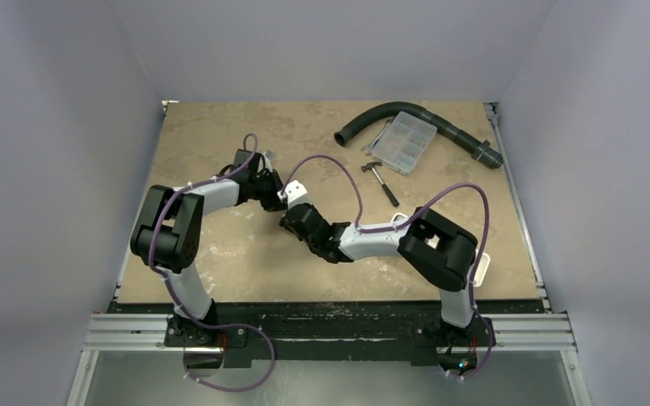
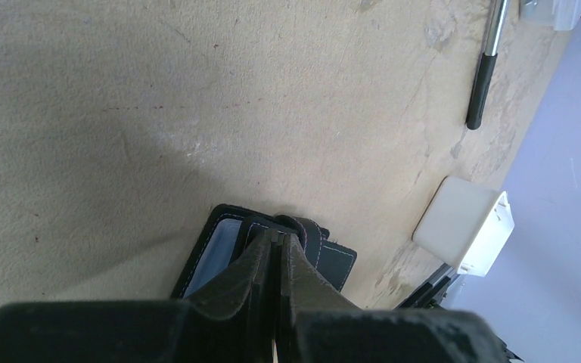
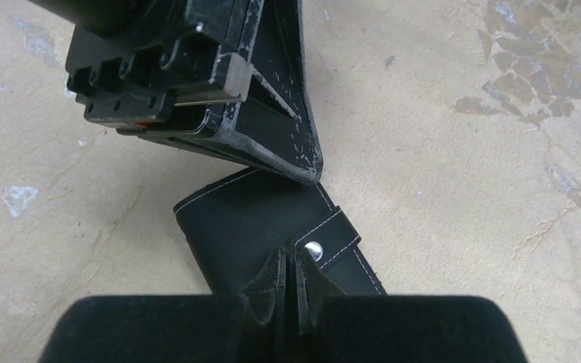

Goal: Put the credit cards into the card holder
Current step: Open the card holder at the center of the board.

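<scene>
The black card holder (image 3: pixel 234 223) lies on the tan table between the two arms, its strap and silver snap (image 3: pixel 315 249) facing up. In the left wrist view its pale blue-grey inside (image 2: pixel 212 257) shows beside a stitched black flap. My left gripper (image 2: pixel 278 238) is shut, pinching that flap's edge, and its fingertips (image 3: pixel 306 168) touch the holder's far edge. My right gripper (image 3: pixel 295 255) is shut with its tips on the cover beside the snap, nothing visible between them. From above, the left gripper (image 1: pixel 275 196) and right gripper (image 1: pixel 290 218) hide the holder. No credit cards are in view.
A small hammer (image 1: pixel 382 182) lies behind the grippers, its handle (image 2: pixel 481 87) also seen from the left wrist. A clear compartment box (image 1: pixel 402 142) and a black hose (image 1: pixel 440 123) sit at the back right. A white tray (image 1: pixel 481 269) (image 2: pixel 461 225) rests near the table's front-right edge.
</scene>
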Controlling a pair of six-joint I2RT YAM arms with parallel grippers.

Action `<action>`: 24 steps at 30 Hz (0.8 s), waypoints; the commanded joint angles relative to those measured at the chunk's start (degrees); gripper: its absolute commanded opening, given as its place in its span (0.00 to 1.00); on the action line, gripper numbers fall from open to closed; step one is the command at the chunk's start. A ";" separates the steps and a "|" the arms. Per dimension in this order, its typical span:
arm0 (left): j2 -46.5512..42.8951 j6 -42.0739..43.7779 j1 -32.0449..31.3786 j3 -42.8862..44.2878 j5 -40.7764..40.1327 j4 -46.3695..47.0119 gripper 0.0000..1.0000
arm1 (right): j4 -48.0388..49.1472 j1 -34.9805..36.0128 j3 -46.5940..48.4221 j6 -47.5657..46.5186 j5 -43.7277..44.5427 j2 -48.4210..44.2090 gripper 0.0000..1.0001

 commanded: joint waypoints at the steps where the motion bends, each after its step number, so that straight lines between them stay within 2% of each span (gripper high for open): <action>1: 0.58 3.76 0.02 -0.14 -3.78 -4.68 0.00 | 2.59 -1.73 0.00 3.59 -1.74 -2.46 0.00; 7: -1.64 5.06 -0.02 0.19 -4.43 -4.54 0.00 | 3.73 -5.07 -1.02 7.79 -8.25 -4.64 0.00; 11: -5.14 6.68 -0.06 1.04 -6.55 -5.30 0.00 | 5.90 -9.16 -3.65 12.04 -18.26 -7.26 0.00; 13: -7.79 8.23 -0.38 1.53 -7.87 -5.86 0.11 | 7.47 -11.08 -4.99 11.96 -25.39 -8.42 0.00; 15: -9.26 9.61 -0.42 2.61 -7.86 -8.38 0.23 | 5.84 -11.57 -4.95 9.86 -27.97 -9.34 0.01; 16: -10.01 9.96 -0.42 2.56 -7.33 -9.24 0.36 | 5.04 -11.57 -5.20 7.96 -28.97 -10.23 0.08; 17: -10.86 10.24 -0.42 2.00 -6.63 -9.43 0.44 | 4.87 -11.57 -5.97 5.60 -29.32 -11.50 0.17; 19: -12.44 11.07 -0.42 0.47 -6.40 -9.45 0.51 | 6.96 -11.57 -9.18 0.37 -29.27 -13.37 0.33; 21: -13.22 11.76 -0.50 -0.49 -6.31 -9.35 0.52 | 10.74 -11.57 -11.58 -5.18 -31.01 -14.56 0.50; 22: -13.15 12.08 -0.57 -0.83 -5.34 -8.93 0.49 | 12.11 -11.57 -12.33 -8.30 -31.55 -14.83 0.60; 24: -12.20 12.62 -1.16 -1.11 -4.02 -8.66 0.38 | 14.03 -11.57 -12.59 -14.10 -32.26 -14.60 0.65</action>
